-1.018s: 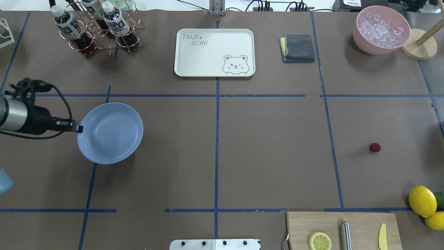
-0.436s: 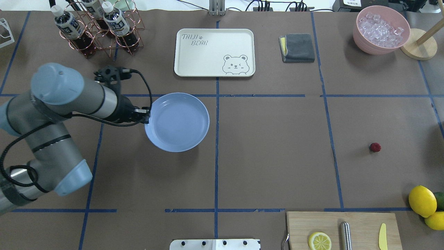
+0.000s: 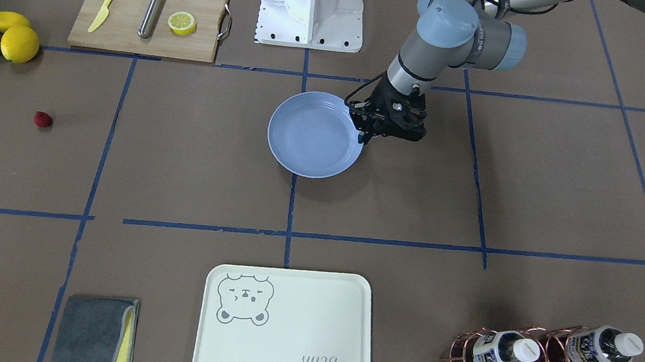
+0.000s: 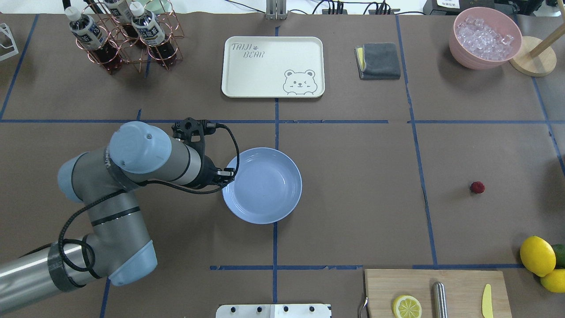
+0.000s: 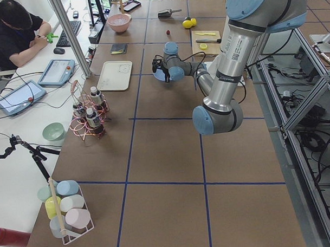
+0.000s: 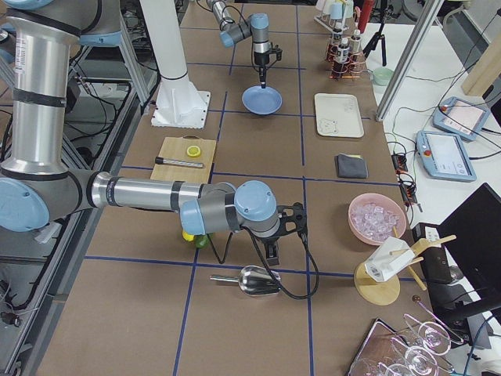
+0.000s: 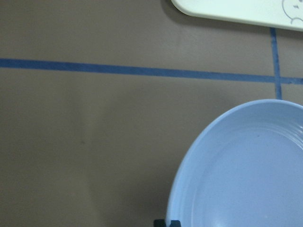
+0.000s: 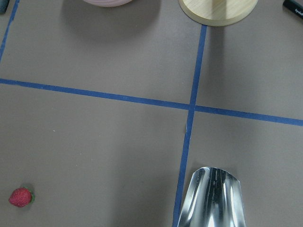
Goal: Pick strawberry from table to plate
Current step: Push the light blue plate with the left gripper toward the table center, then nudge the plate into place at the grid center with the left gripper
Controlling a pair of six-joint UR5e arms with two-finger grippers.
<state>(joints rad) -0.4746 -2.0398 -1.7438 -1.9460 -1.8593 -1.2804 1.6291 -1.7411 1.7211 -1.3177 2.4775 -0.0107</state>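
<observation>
The strawberry [image 4: 477, 187] is a tiny dark-red berry lying alone on the brown-paper table [image 4: 353, 176], right of centre; it also shows as the strawberry [image 3: 43, 119] and, low left in the right wrist view, the strawberry [image 8: 21, 197]. The light-blue plate [image 4: 282, 198] is held in the air over mid-table with nothing in it. My left gripper [image 4: 226, 173] is shut on its left rim; in the left wrist view the plate [image 7: 246, 175] fills the lower right. My right gripper [image 6: 271, 252] shows only in the exterior right view, so I cannot tell its state.
A cream bear tray [image 4: 273, 66] and grey cloth [image 4: 378, 60] lie at the far side. A bottle rack [image 4: 123, 35] stands far left, a pink ice bowl [image 4: 484, 37] far right. The cutting board [image 4: 435, 287] and lemons [image 4: 537, 256] are near right. A metal scoop [image 8: 213, 201] lies under the right wrist.
My left arm has carried the plate from the table's left side rightward to the middle, ending nearer the robot. The strawberry has not moved.
</observation>
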